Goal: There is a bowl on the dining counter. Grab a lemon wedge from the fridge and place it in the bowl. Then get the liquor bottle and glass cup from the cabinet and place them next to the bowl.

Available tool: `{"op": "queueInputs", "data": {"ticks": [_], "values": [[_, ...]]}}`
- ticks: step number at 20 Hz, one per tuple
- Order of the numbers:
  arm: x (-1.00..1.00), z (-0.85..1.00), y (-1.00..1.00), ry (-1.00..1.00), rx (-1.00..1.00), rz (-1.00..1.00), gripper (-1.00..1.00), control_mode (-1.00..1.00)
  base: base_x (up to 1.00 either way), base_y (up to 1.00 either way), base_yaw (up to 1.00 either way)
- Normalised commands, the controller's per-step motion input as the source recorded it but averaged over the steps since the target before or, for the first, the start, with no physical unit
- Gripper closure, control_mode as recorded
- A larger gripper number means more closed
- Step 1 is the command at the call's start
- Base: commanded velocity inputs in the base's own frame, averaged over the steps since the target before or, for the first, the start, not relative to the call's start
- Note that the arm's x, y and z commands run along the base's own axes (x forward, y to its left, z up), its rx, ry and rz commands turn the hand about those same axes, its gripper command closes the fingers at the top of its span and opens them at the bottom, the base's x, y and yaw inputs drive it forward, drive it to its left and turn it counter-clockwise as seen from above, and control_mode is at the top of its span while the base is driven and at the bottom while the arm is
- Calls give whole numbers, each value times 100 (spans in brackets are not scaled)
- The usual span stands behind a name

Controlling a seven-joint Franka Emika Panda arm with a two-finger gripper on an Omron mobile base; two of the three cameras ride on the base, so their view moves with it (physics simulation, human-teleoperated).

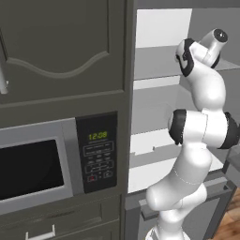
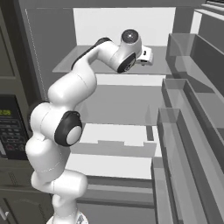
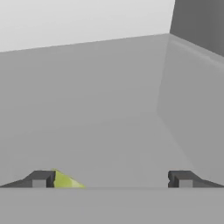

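Note:
The fridge (image 2: 118,103) stands open and my arm reaches onto its upper grey shelf (image 3: 109,109). A yellow-green lemon wedge (image 3: 65,180) lies on that shelf, right beside my left fingertip (image 3: 40,178) and just inside the jaws. My gripper (image 3: 112,179) is open wide with nothing held. In the right base view the hand (image 2: 146,56) hovers over the upper shelf near its right side. The bowl, the dining counter, the cabinet, the liquor bottle and the glass cup are out of view.
The fridge's side wall (image 3: 192,87) rises close on the right of the hand. Door bins (image 2: 192,109) line the open door at the right. Left of the fridge is the dark oven tower with a microwave (image 1: 33,164) and its keypad (image 1: 98,150).

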Motion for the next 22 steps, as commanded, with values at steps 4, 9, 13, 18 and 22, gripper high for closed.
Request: {"op": "queueInputs", "data": {"ticks": [4,9,13,18,22], "values": [[19,-80,53,9,0,4,-100,-100,0,0,0],[30,-81,55,4,0,3,-100,-100,0,0,0],[27,-77,71,-2,0,1,100,-100,0,0,0],[29,-78,66,-1,0,0,100,-100,0,0,0],[19,-77,38,0,0,0,100,-100,0,0,0]]}}
